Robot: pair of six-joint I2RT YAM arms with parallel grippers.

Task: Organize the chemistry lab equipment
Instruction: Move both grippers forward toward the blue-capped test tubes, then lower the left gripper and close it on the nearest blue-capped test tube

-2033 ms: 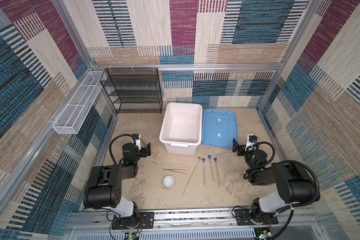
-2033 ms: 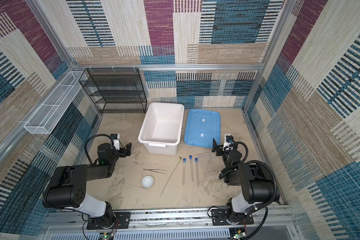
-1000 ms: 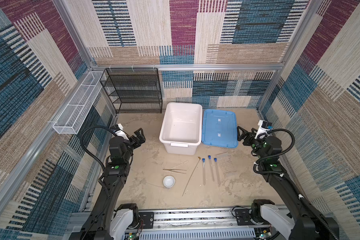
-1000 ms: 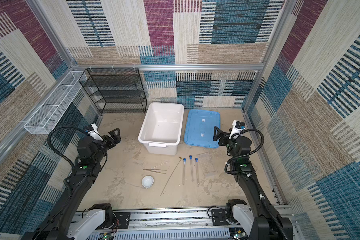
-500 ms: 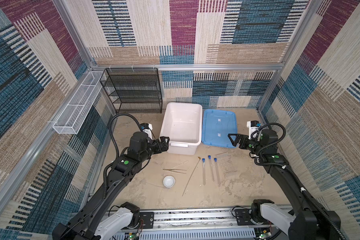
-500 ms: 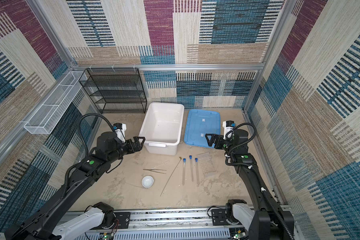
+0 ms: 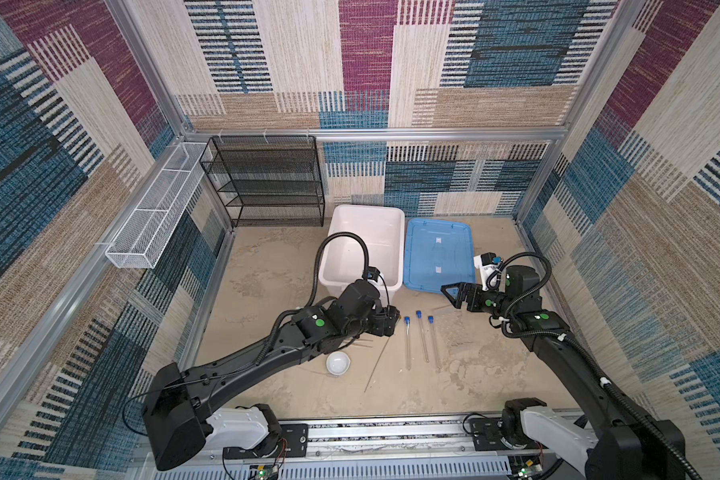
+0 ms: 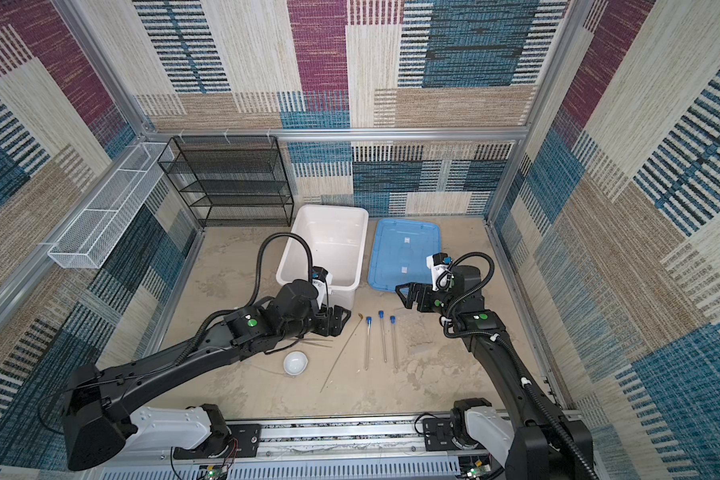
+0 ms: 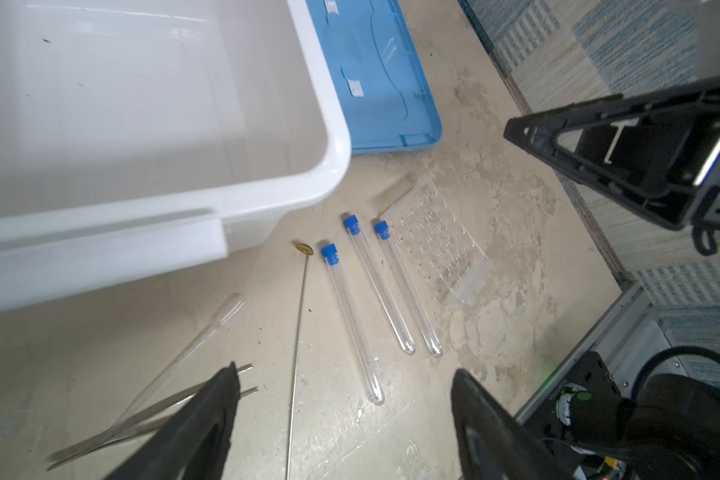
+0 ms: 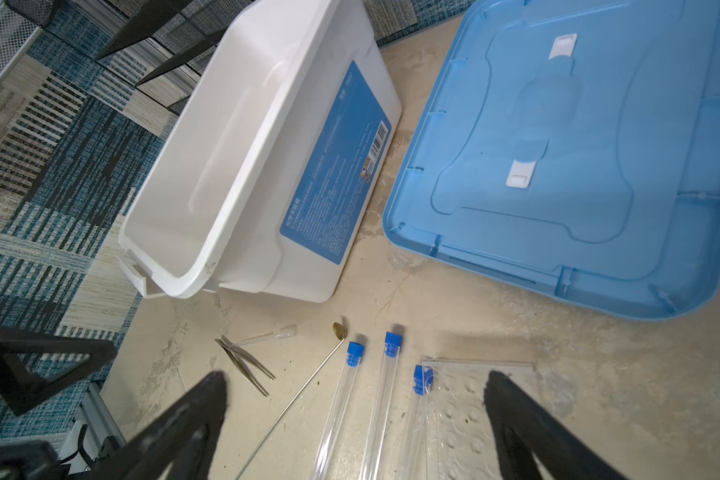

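Open white tub (image 7: 385, 245) with a blue label (image 10: 337, 166) on 1 side, blue lid (image 7: 437, 253) flat just beside it, both on the sandy bench (image 7: 267, 274), black wire-mesh shelf (image 7: 267, 183) behind, white mesh basket (image 7: 154, 216) along the patterned wall (image 7: 59, 187)
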